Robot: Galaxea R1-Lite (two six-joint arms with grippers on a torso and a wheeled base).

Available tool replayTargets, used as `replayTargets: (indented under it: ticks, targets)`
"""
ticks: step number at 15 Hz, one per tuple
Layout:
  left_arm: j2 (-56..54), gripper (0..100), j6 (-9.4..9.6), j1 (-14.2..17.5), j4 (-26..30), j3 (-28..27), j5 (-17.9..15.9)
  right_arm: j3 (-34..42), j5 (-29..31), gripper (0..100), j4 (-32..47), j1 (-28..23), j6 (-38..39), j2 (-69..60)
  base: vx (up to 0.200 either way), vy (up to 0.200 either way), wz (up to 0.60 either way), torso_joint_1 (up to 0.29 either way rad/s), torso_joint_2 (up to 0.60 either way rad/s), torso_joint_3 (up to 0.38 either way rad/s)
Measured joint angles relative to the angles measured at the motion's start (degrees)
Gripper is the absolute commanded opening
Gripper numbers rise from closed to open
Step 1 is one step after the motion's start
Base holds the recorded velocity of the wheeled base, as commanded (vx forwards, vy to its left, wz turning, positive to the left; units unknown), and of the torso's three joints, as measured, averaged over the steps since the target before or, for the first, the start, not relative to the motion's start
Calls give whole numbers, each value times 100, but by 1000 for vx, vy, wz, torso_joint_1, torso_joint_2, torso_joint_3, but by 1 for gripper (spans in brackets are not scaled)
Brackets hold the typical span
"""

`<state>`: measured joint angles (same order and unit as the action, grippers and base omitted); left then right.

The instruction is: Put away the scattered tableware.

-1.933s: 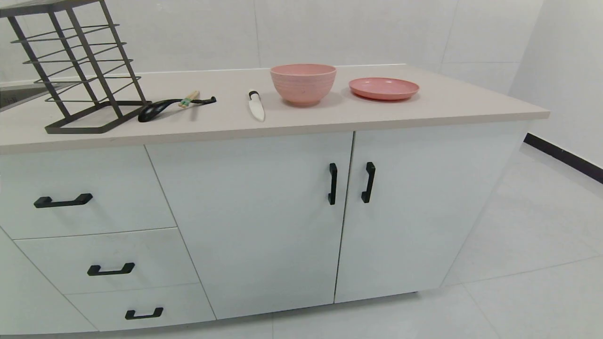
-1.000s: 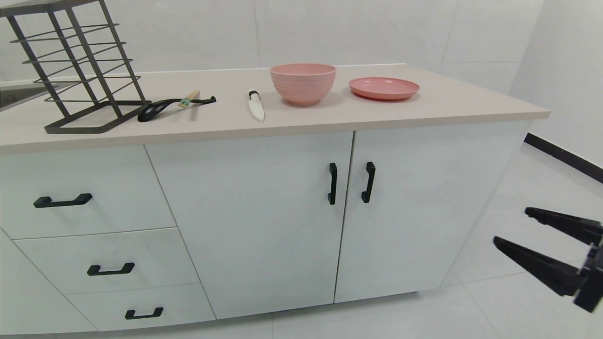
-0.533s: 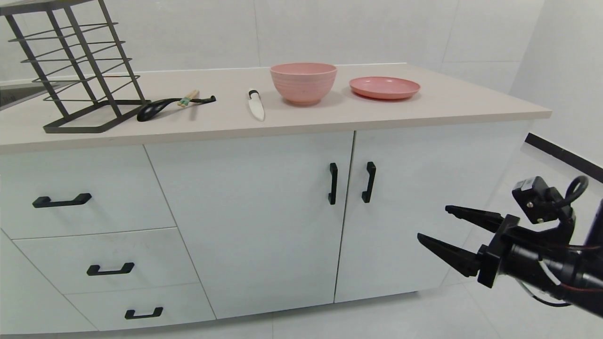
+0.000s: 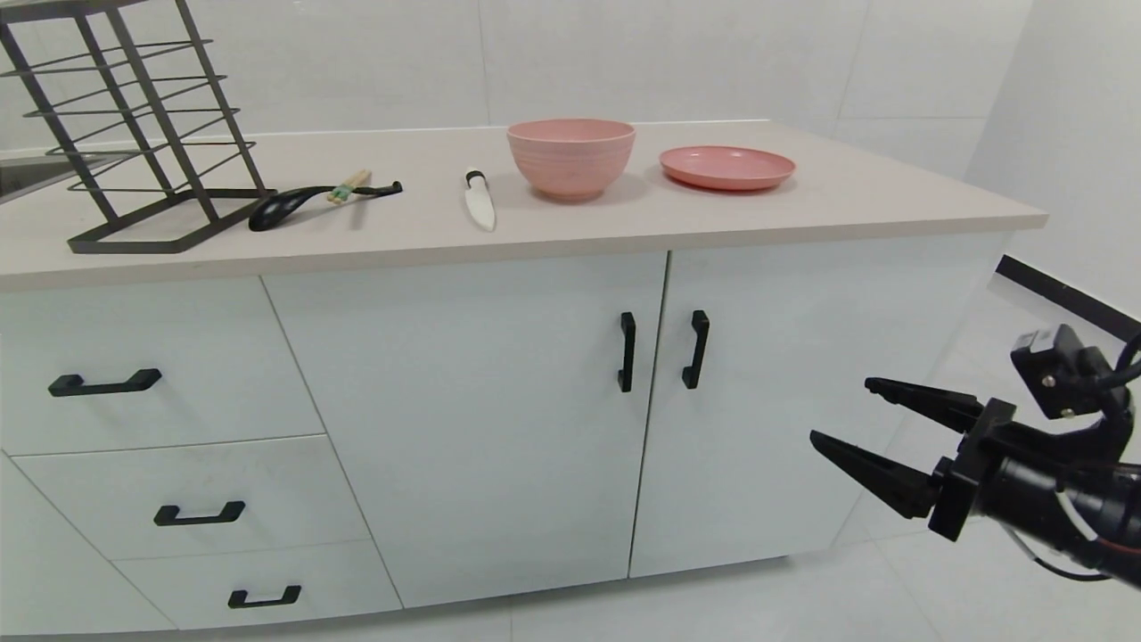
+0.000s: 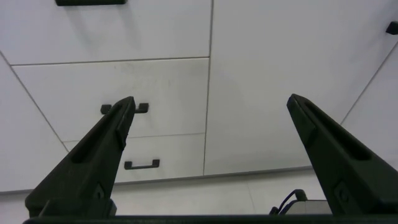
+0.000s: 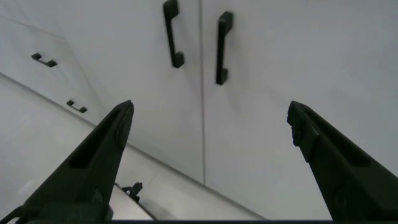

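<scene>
You had not started putting anything away, by my reading: every piece lay loose on the counter (image 4: 847, 205), so the whole job was left.

Taking the bowl (image 4: 570, 157) as the clock's centre, the plate (image 4: 726, 167) sat at 3 o'clock, near it but apart. The knife (image 4: 480, 201) lay at 8 o'clock, just beside it. The spoon (image 4: 290, 201) and chopsticks (image 4: 349, 186) lay out at 9 o'clock, the chopsticks crossing the spoon's handle. The rack (image 4: 134, 134) stood beyond them at 9 o'clock, with the spoon's head just beside its base.

The bowl was pink, deep and upright, with faint ribs round its wall. The plate matched it in colour, shallow and right way up. The knife had a white blade or sheath and a black handle that pointed to 12 o'clock. The spoon was black and long-handled; the chopsticks were pale with a green band.

Your right gripper (image 4: 841, 410) hung low before the right door (image 4: 767, 401), at 4 o'clock from the handles (image 4: 627, 351), its jaws spread wide and holding nothing. Your left gripper (image 5: 209, 102) was likewise spread and bare, facing the drawers (image 5: 112, 81).
</scene>
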<state>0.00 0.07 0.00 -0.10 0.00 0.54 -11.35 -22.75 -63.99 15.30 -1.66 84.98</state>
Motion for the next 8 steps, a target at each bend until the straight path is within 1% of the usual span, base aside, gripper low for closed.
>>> replayTargets:
  ticks: [2, 8]
  targets:
    - [0, 100, 0, 13, -9, 0, -10, -215, 9, 100, 7, -41, 2, 105, 0, 0, 0, 0, 0, 0]
    - [0, 100, 15, 0, 10, 0, -44, -785, -2, 100, -15, 84, -4, 634, 0, 0, 0, 0, 0, 0]
